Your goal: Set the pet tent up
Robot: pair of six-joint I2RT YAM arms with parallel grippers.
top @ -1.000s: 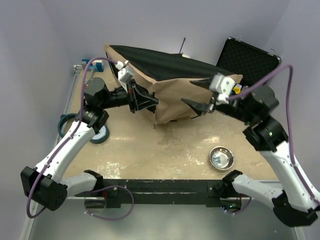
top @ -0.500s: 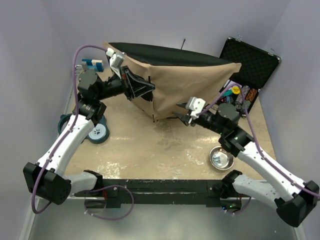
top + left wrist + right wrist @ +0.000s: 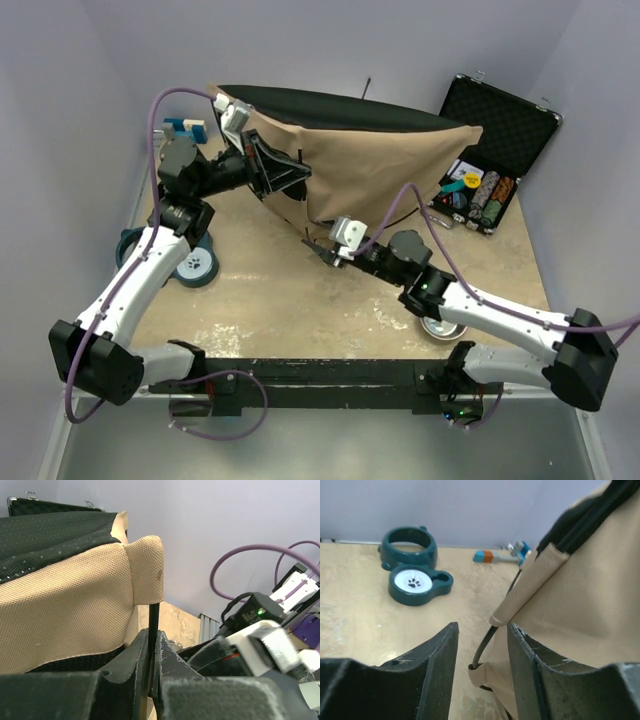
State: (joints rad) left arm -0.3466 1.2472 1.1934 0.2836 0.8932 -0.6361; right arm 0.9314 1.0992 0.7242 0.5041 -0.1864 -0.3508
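The left end effector (image 3: 154,642) pinches a thin pole (image 3: 154,615) at the near corner of the pet tent (image 3: 385,160), seemingly propping it upright on the far table (image 3: 260,300), while the right end effector (image 3: 482,640), spread, straddles the near corner's pole end (image 3: 481,652), probably to seat it.
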